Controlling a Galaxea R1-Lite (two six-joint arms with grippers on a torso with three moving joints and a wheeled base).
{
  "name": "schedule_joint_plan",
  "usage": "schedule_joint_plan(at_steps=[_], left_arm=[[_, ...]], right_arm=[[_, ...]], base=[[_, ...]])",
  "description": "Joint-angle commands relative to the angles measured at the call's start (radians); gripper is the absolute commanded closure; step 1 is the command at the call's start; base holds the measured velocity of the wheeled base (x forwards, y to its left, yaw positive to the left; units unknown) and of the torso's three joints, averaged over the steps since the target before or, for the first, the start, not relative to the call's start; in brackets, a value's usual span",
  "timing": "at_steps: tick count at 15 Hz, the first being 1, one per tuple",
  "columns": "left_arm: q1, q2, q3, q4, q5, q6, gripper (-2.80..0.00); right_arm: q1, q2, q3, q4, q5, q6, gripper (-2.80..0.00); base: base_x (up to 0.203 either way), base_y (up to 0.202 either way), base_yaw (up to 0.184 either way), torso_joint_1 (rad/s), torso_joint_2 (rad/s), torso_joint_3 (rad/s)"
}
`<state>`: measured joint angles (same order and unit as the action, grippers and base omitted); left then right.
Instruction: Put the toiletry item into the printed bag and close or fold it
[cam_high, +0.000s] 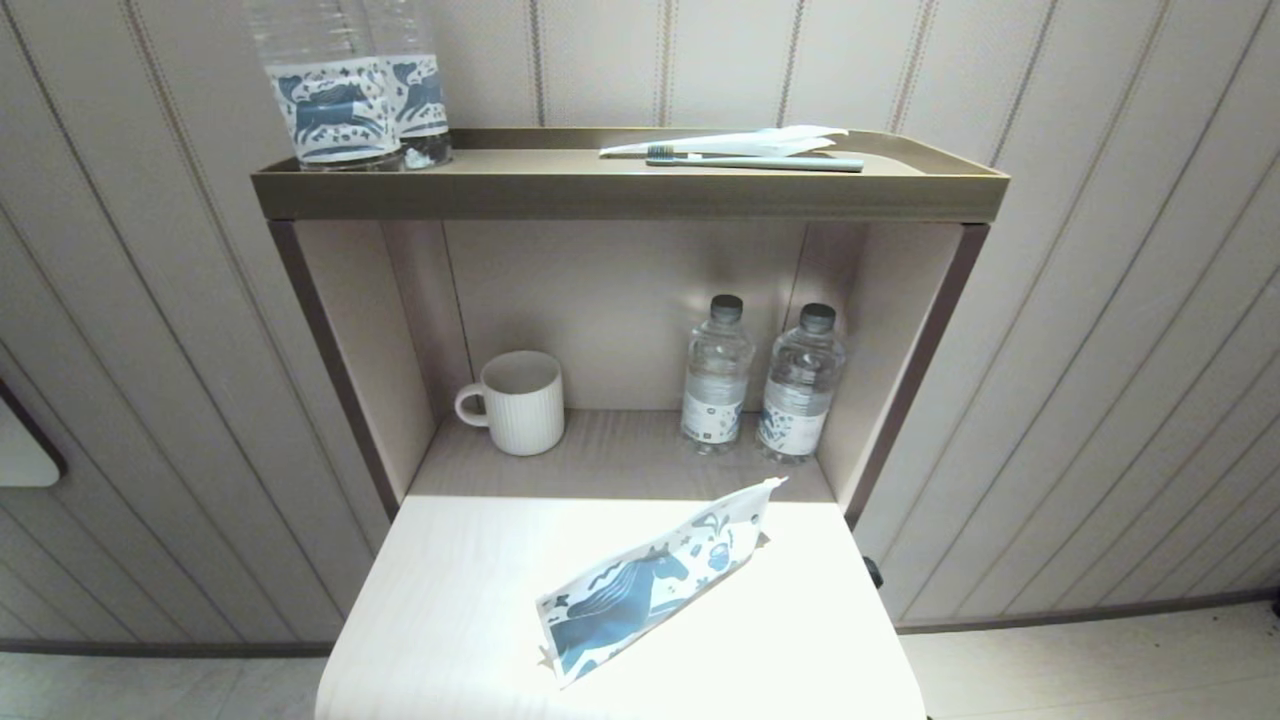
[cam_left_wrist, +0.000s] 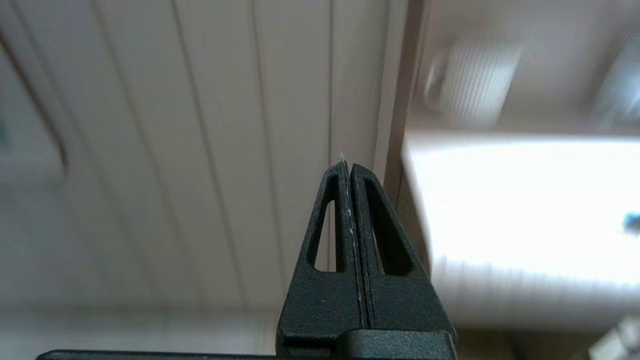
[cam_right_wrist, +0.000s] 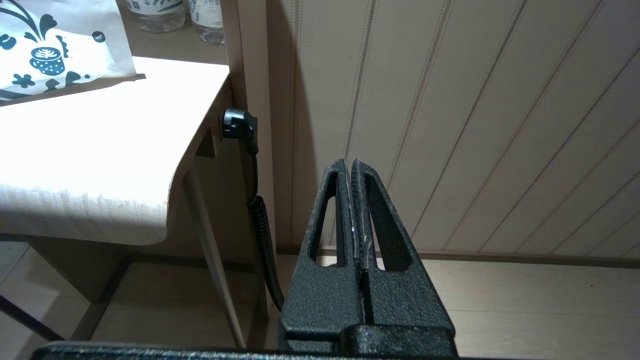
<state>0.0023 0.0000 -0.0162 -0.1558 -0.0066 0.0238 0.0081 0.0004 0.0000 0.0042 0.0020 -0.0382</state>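
Note:
The printed bag (cam_high: 655, 585), a long white pouch with a dark blue horse and floral motifs, stands on its long edge on the white tabletop (cam_high: 450, 620); its corner shows in the right wrist view (cam_right_wrist: 55, 45). The slim pale toothbrush is in view on the top tray. Neither gripper appears in the head view. My left gripper (cam_left_wrist: 348, 164) is shut and empty, low beside the table's left edge (cam_left_wrist: 500, 200). My right gripper (cam_right_wrist: 350, 161) is shut and empty, low off the table's right edge (cam_right_wrist: 100, 150), facing the panelled wall.
In the niche behind the table stand a ribbed white mug (cam_high: 520, 402) and two small water bottles (cam_high: 717, 370). The top tray (cam_high: 620, 195) holds two clear horse-label bottles (cam_high: 335, 95) and a greyish-green toothbrush (cam_high: 760, 162) beside a white wrapper (cam_high: 740, 143). A black cable (cam_right_wrist: 260, 225) hangs under the table's right edge.

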Motion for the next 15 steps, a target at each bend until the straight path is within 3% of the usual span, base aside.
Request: schedule_joint_plan(at_steps=[1, 15], left_arm=[[-0.003, 0.001, 0.014, -0.063, -0.011, 0.012, 0.00], [-0.002, 0.000, 0.016, -0.065, -0.013, -0.018, 0.00]], right_arm=[[0.001, 0.000, 0.000, 0.002, 0.001, -0.002, 0.00], [0.001, 0.000, 0.000, 0.002, 0.001, -0.005, 0.00]], base=[[0.000, 0.000, 0.000, 0.000, 0.00, 0.000], [0.000, 0.000, 0.000, 0.000, 0.00, 0.000]])
